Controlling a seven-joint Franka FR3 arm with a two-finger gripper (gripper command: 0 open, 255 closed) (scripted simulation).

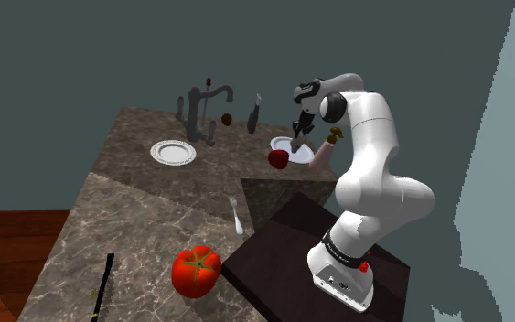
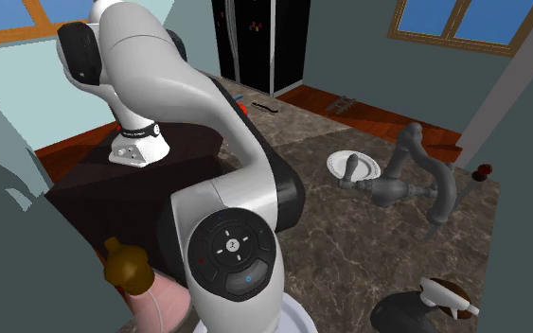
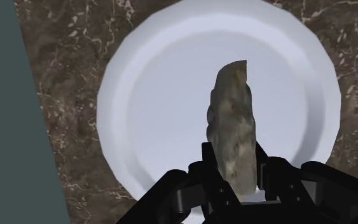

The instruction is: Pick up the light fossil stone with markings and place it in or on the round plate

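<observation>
We held the stone (image 3: 234,121) clamped in the gripper (image 3: 238,181), with the plate (image 3: 139,83) at six o'clock in the shoulder view. Lowering and release seemed next.

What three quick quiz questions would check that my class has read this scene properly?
1. True or false: the gripper is shut on the stone.
2. Choose one: the stone is over a (A) fork, (B) plate, (C) floor.
3. Fill in: in the shoulder view, the big red fruit at the counter's near end is a ____.

Key: 1 true; 2 B; 3 tomato.
</observation>
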